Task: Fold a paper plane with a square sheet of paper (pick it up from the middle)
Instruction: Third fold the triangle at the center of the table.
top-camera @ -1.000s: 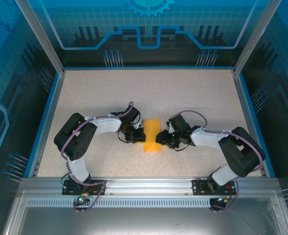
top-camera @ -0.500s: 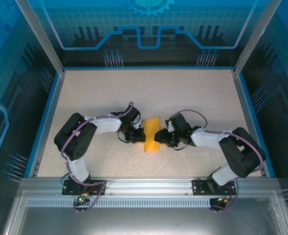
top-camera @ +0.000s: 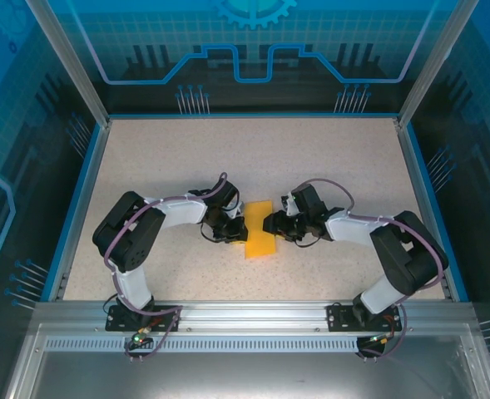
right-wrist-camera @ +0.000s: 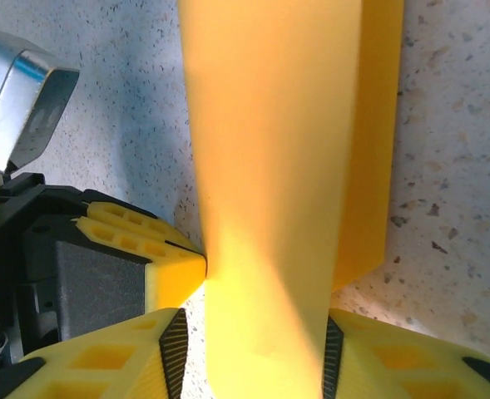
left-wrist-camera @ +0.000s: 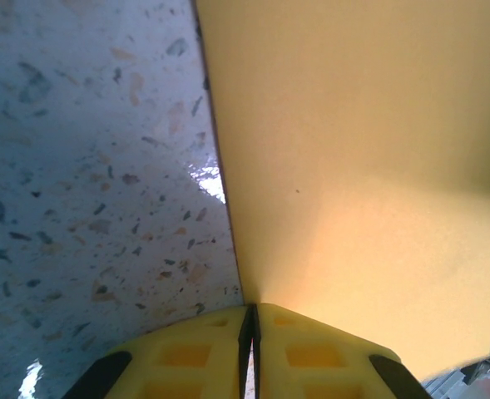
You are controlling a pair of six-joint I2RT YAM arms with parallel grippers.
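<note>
- Beige speckled desk (top-camera: 228,158): flat stone-pattern top with a glossy patch beside the paper in the left wrist view.
- Thin blue rim (top-camera: 85,199): borders the desk on the left, far and right sides.
- Silver aluminium rail (top-camera: 253,314): runs along the near edge and carries both arm bases.
- Translucent blue wall panels (top-camera: 253,50): printed with grid and circuit-line graphics, they enclose the desk on three sides.
- Slanted aluminium corner posts (top-camera: 66,58): frame the panels.
- Orange-yellow paper sheet (top-camera: 259,232): folded to a long narrow strip, it lies mid-desk between the two claws, long axis running near to far.
- Left claw (left-wrist-camera: 251,320): yellow fingers nearly closed, pinching the strip's left edge.
- Right claw (right-wrist-camera: 253,332): half-open, one finger on each side of a raised layer of the paper; whether it grips cannot be told.
</note>
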